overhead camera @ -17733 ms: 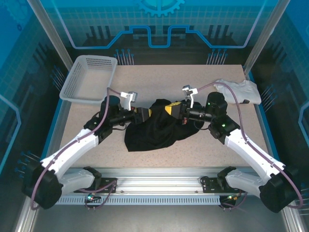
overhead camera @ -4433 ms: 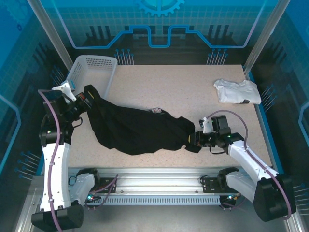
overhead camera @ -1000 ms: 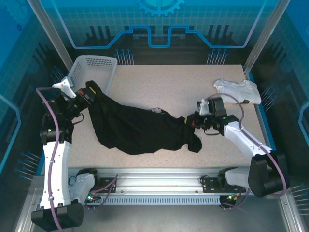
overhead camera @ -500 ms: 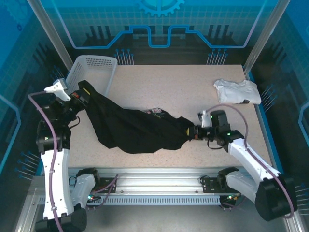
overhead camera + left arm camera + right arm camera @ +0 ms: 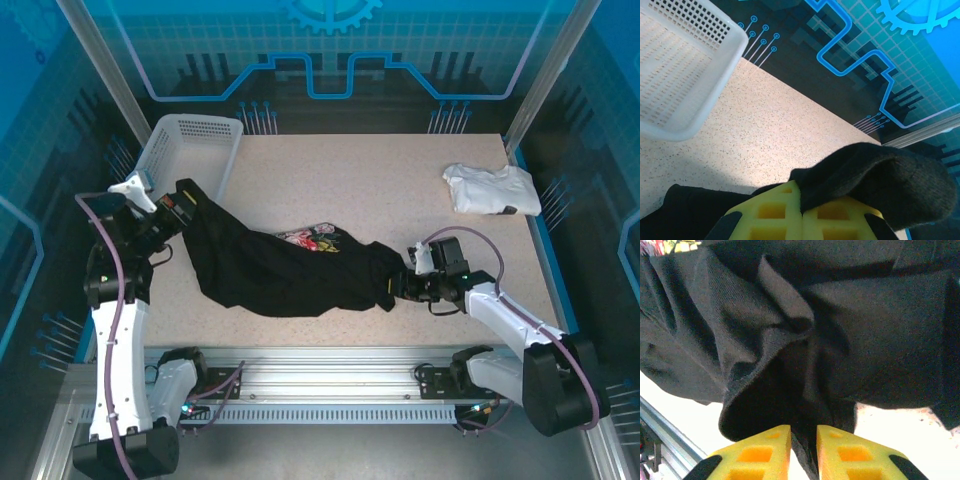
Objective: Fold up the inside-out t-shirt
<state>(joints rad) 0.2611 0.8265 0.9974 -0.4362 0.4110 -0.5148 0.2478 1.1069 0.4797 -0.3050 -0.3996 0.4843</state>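
Observation:
The black t-shirt (image 5: 290,270) lies stretched across the near half of the table, with a small coloured patch (image 5: 315,238) showing on its upper edge. My left gripper (image 5: 183,203) is raised at the left, shut on one end of the shirt. In the left wrist view the yellow fingers (image 5: 772,212) press together with a black fold (image 5: 875,175) draped over them. My right gripper (image 5: 402,285) is low on the table at the shirt's right end. In the right wrist view the gripper (image 5: 804,440) is slightly open around a strip of the bunched cloth (image 5: 790,340).
A white mesh basket (image 5: 185,160) stands at the back left, close behind the left gripper, and appears in the left wrist view as the basket (image 5: 675,75). A smaller white folded garment (image 5: 490,188) lies at the back right. The metal rail (image 5: 330,385) runs along the near edge.
The left gripper has come slightly down and right, and the right gripper has shifted a little nearer. The shirt hangs looser between them, and the coloured patch shows more.

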